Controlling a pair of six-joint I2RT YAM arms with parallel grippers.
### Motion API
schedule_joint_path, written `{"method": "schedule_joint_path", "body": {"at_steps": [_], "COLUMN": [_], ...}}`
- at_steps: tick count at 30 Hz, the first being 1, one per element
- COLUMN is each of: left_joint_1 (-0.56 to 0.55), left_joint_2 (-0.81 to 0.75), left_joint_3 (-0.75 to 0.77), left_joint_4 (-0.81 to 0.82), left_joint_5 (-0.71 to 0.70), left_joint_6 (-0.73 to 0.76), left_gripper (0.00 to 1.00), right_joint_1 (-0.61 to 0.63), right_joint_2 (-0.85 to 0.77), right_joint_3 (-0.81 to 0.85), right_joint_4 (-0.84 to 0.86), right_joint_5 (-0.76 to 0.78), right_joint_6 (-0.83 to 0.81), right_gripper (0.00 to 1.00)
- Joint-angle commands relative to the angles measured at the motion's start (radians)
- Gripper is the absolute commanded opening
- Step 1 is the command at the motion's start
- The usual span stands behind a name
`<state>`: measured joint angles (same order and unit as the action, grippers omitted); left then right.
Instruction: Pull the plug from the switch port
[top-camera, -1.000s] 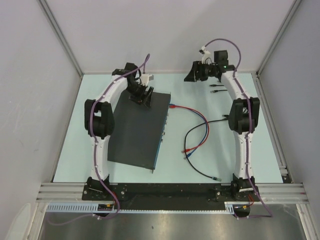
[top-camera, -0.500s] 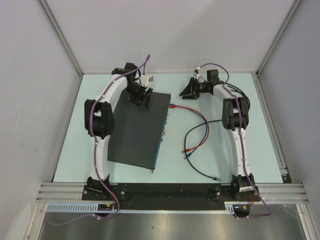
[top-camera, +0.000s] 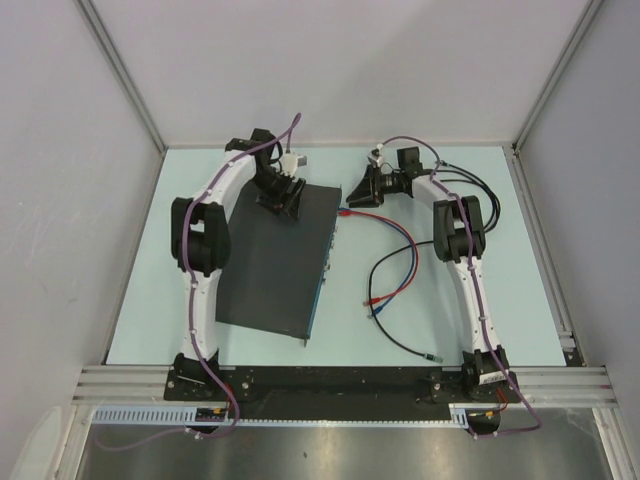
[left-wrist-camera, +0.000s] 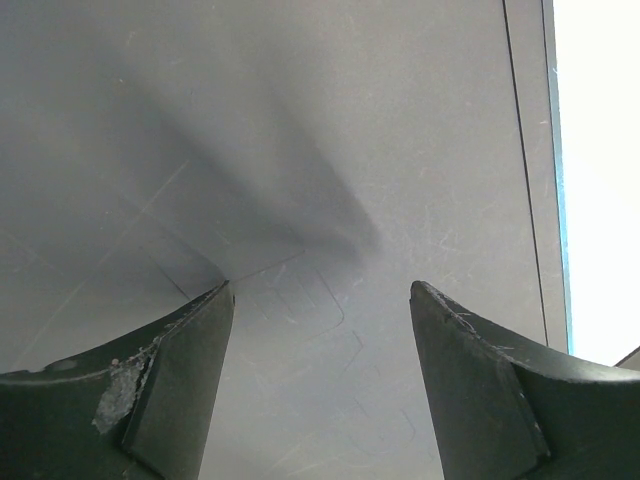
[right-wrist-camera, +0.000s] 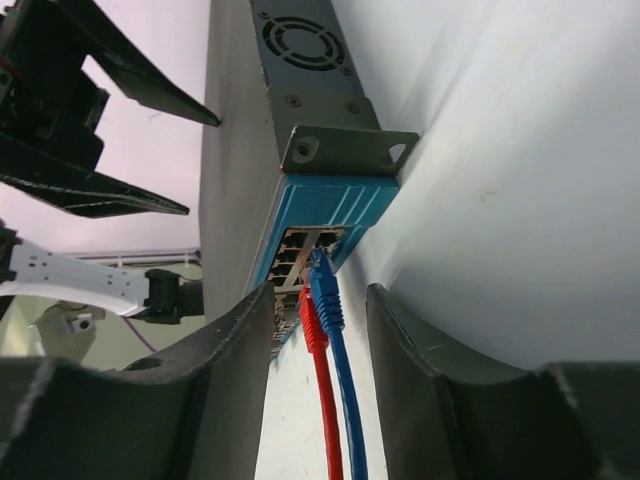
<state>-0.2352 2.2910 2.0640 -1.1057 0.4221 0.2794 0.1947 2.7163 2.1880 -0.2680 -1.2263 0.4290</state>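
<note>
The switch (top-camera: 275, 262) lies flat, left of the table's middle, with its blue port face (right-wrist-camera: 335, 200) turned right. A blue plug (right-wrist-camera: 325, 291) and a red plug (right-wrist-camera: 312, 327) sit side by side in its ports, and show as a red spot (top-camera: 345, 212) from above. My right gripper (right-wrist-camera: 320, 292) is open with one finger on each side of both plugs, and a gap still shows on each side. My left gripper (left-wrist-camera: 320, 286) is open, its fingertips (left-wrist-camera: 215, 310) resting on the switch's black top (left-wrist-camera: 300, 120) near the far corner.
The red cable (top-camera: 402, 240) and the blue one run right from the ports and curl back to loose ends (top-camera: 368, 303). A black cable (top-camera: 392, 335) loops over the table (top-camera: 530, 300) beside them. Grey walls stand close on three sides.
My right arm has swung left from the back right corner to the switch's port face, and its jaws have narrowed around the plugs. The left arm has stayed on the switch.
</note>
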Motion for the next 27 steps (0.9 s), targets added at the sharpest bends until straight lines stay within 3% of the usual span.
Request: {"method": "schedule_joint_path", "body": {"at_steps": [1, 8, 22, 25, 27], "left_joint_1": [0.004, 0.004, 0.002, -0.003, -0.009], "left_joint_2": [-0.024, -0.044, -0.07, -0.068, -0.068], "left_joint_3": [-0.03, -0.079, -0.122, -0.119, -0.116], "left_joint_4": [0.003, 0.017, 0.018, 0.02, 0.02], "left_joint_5": [0.004, -0.023, -0.08, -0.085, -0.086], "left_joint_6": [-0.014, -0.019, -0.014, -0.016, -0.014], "left_gripper": [0.78, 0.78, 0.78, 0.78, 0.78], "right_joint_1": [0.011, 0.028, 0.054, 0.057, 0.06], "right_joint_2": [0.043, 0.051, 0.071, 0.065, 0.054], "right_joint_3": [0.023, 0.006, -0.005, 0.004, 0.027], "right_joint_4": [0.029, 0.071, 0.095, 0.031, -0.098], "right_joint_5": [-0.025, -0.09, -0.067, -0.017, 0.066], "right_joint_6": [0.04, 0.074, 0.099, 0.042, -0.065], "right_gripper": [0.46, 0.46, 0.37, 0.35, 0.36]}}
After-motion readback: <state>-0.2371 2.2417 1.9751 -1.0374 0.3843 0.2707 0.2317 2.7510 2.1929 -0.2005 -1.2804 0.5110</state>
